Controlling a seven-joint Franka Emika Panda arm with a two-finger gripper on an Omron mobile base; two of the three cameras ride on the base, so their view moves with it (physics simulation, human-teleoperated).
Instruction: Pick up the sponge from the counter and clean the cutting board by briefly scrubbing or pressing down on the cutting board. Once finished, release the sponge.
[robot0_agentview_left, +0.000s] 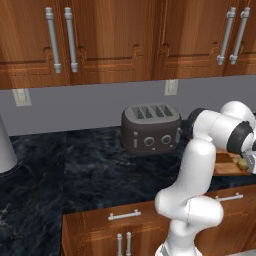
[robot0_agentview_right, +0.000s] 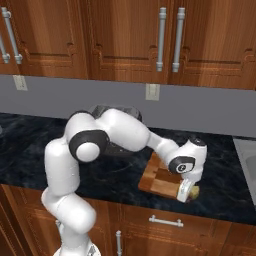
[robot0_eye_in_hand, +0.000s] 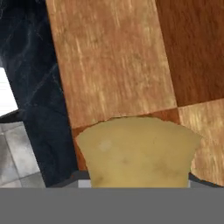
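The checkered wooden cutting board (robot0_agentview_right: 156, 178) lies on the dark marbled counter (robot0_agentview_right: 30, 145), near its front edge and to the right of the toaster. My gripper (robot0_agentview_right: 187, 194) points down over the board's front right corner, shut on the yellow-tan sponge (robot0_agentview_right: 194, 191). In the hand view the sponge (robot0_eye_in_hand: 138, 151) sits low in the middle between the fingertips. Beyond it are the board's light and reddish blocks (robot0_eye_in_hand: 113, 57), with the counter (robot0_eye_in_hand: 30, 74) to their left. From the left base view the board (robot0_agentview_left: 226, 166) and sponge (robot0_agentview_left: 243, 162) peek out behind my forearm.
A dark four-slot toaster (robot0_agentview_left: 150, 128) stands against the back wall, just left of the board. A sink edge (robot0_agentview_right: 247, 150) lies to the right. A grey rounded object (robot0_agentview_left: 5, 145) stands at the far left. Upper cabinets (robot0_agentview_left: 110, 40) hang overhead. Floor tiles (robot0_eye_in_hand: 17, 153) show past the counter edge.
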